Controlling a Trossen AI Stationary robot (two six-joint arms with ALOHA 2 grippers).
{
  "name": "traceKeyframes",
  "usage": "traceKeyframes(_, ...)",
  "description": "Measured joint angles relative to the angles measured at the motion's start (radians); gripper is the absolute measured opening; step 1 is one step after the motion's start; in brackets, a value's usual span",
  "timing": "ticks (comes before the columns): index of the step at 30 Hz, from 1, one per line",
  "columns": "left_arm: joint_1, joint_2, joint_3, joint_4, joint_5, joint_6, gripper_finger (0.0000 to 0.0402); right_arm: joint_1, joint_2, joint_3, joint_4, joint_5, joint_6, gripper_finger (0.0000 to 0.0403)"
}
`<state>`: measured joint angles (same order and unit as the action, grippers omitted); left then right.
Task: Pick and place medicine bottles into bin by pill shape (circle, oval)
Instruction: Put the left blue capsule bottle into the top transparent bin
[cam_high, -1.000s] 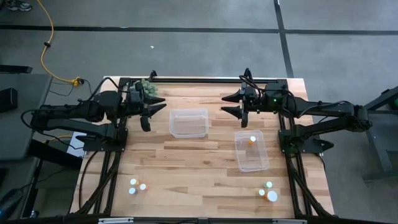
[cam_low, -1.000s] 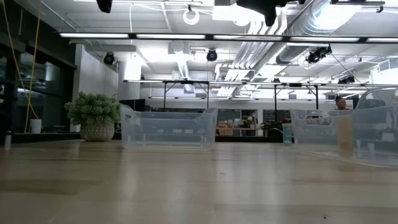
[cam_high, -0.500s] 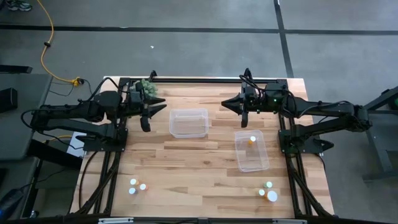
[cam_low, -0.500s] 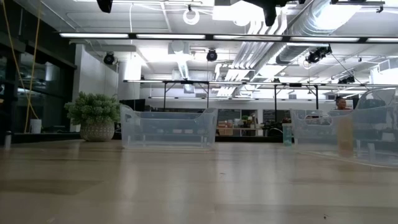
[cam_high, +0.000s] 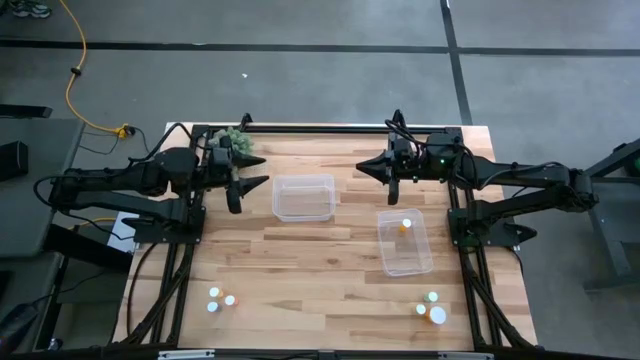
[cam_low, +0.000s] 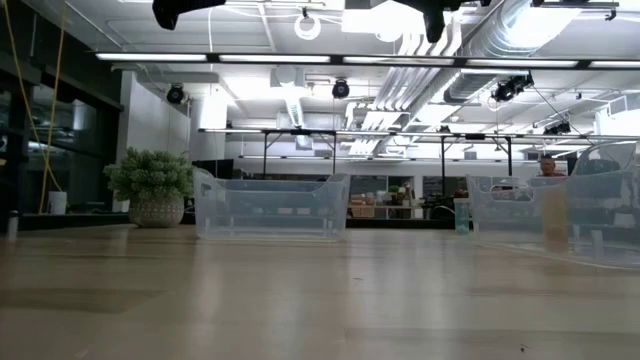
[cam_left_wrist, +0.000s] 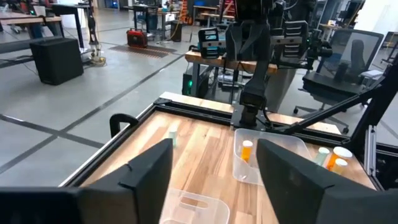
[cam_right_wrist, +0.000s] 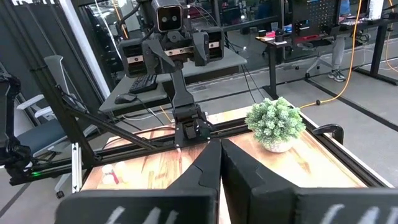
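While well apart, hands (cam_high: 250, 170) and bottles (cam_high: 222, 298).

We count two clear tubs on the table (cam_high: 300, 250): one tub (cam_high: 304, 197) sits near the middle and the other tub (cam_high: 405, 241) lies to its right. We count eight medicine bottles, one of them under the right arm. One bottle (cam_high: 404, 225) stands inside the right-hand tub. Three stand clustered at the near left edge. Three cluster at the near right corner (cam_high: 431, 297) (cam_high: 421, 309) (cam_high: 438, 315). We see one green plant (cam_high: 240, 141) and two arms.
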<state>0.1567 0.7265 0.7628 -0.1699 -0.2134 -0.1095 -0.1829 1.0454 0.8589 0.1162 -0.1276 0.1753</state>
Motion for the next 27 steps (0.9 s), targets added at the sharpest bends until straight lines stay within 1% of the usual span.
traceKeyframes(4,0.000,0.000,0.000,0.000,0.001,0.000,0.0261,0.000,0.000,0.000,0.000,0.000,0.000,0.0000)
traceKeyframes(7,0.000,0.000,0.000,0.000,0.020,0.000,0.0277,0.000,0.000,0.000,0.000,0.000,0.000,0.0000)
traceKeyframes(15,-0.015,0.000,0.003,-0.025,0.104,-0.001,0.0283,0.000,0.000,0.000,0.000,0.000,0.001,0.0000)
traceKeyframes(18,-0.055,0.018,0.055,-0.133,0.116,0.013,0.0280,0.000,0.000,0.000,0.000,0.000,0.006,0.0000)
traceKeyframes(21,-0.116,0.064,0.138,-0.299,0.115,0.016,0.0280,0.000,0.000,0.000,0.000,0.000,0.007,0.0000)
traceKeyframes(24,-0.198,0.131,0.228,-0.465,0.119,0.008,0.0280,0.000,0.000,0.000,0.000,0.000,0.007,0.0000)
traceKeyframes(27,-0.304,0.206,0.297,-0.611,0.132,-0.029,0.0279,0.000,0.000,0.000,0.000,0.000,0.007,0.0000)
